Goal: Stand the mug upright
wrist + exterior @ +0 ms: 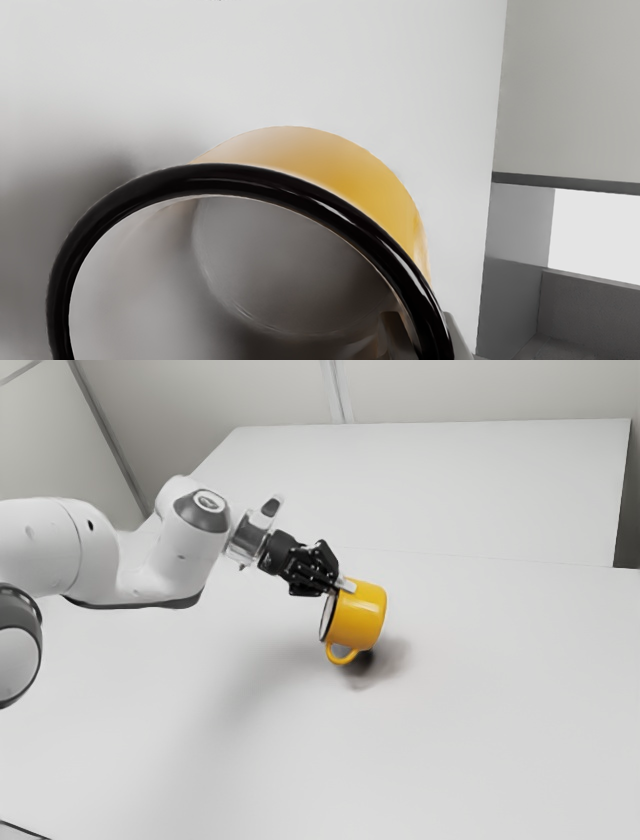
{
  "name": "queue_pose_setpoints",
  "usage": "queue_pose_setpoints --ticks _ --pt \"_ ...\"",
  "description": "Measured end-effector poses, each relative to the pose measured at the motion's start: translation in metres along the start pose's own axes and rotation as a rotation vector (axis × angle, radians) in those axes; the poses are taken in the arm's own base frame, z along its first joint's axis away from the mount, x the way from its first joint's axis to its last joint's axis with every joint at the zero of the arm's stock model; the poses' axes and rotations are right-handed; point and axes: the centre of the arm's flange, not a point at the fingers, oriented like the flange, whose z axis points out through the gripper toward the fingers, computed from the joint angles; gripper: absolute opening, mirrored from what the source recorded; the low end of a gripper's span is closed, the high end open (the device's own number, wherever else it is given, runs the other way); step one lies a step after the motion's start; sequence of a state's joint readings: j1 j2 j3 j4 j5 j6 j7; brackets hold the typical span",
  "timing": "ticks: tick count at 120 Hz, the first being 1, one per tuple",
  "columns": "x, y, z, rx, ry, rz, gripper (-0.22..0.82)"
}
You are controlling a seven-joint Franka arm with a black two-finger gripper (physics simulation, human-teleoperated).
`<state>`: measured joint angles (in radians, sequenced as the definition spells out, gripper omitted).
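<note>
In the exterior view the black gripper [340,585] is shut on the rim wall of the yellow mug [358,616]. The mug is tilted well onto its side, its mouth facing the arm and its handle pointing down toward the table, with a dark shadow beneath it. Whether it touches the table I cannot tell. In the wrist view the black rim and grey inside of the mug [345,177] face the camera, and the gripper [422,335] pinches that rim, one finger inside the mug and the other outside.
The white table [480,740] spreads around the mug, with its far edge toward the top of the exterior view. Pale walls [480,390] stand behind it. A dark-edged object [20,830] shows at the exterior view's lower left corner.
</note>
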<state>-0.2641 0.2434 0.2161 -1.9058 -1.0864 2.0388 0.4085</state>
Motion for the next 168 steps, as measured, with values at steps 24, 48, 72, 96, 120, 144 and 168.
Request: queue_pose_setpoints --ticks 24,48,72,96,120,144,168 --pt "-0.021 0.033 -0.013 0.351 -0.116 0.219 -0.18" --pt "-0.055 0.069 0.008 0.755 -0.266 0.425 -0.18" --pt "-0.061 0.037 0.011 0.979 -0.317 0.39 -0.18" --pt "-0.067 0.028 0.039 1.088 -0.334 0.37 -0.18" --pt "-0.066 0.01 0.052 1.117 -0.305 0.301 -0.18" --pt "-0.063 0.0 0.063 1.126 -0.275 0.247 -0.18" --pt "-0.063 -0.002 0.067 1.123 -0.246 0.205 -0.04"
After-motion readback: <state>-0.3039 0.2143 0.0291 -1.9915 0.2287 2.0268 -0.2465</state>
